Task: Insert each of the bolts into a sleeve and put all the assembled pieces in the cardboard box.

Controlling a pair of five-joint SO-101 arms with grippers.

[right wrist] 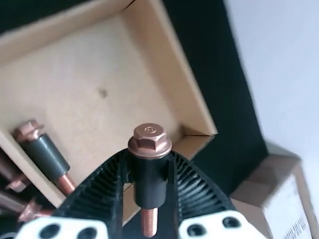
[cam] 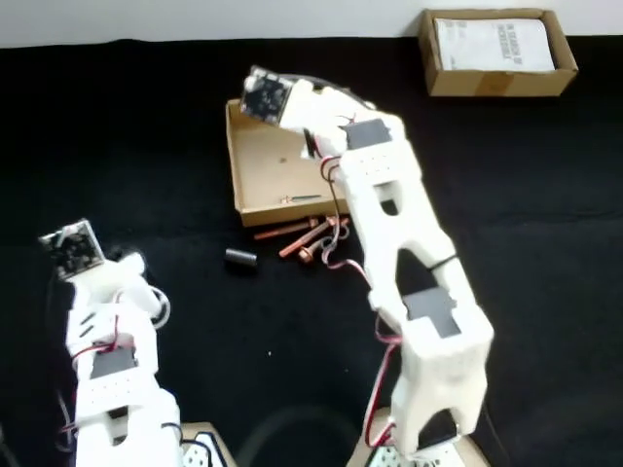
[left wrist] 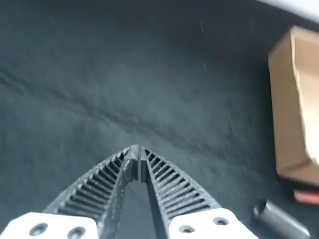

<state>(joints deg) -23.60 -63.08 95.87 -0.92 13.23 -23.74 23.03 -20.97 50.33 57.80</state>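
My right gripper (right wrist: 148,158) is shut on an assembled piece: a copper bolt (right wrist: 149,140) through a black sleeve (right wrist: 149,181). It hangs over the far corner of the open cardboard box (right wrist: 99,74). One assembled piece (right wrist: 47,154) lies inside the box against a wall. Loose copper bolts (cam: 302,236) lie on the black cloth just in front of the box (cam: 255,161), with a lone black sleeve (cam: 240,259) to their left. My left gripper (left wrist: 136,149) is shut on nothing, low over bare cloth, well left of the sleeve (left wrist: 279,219) and box (left wrist: 294,99).
A second cardboard box (cam: 496,49) holding a printed sheet stands at the table's far right corner. The right arm (cam: 399,243) stretches over the middle of the table and passes to the right of the loose bolts. The left arm (cam: 107,321) stands at the near left.
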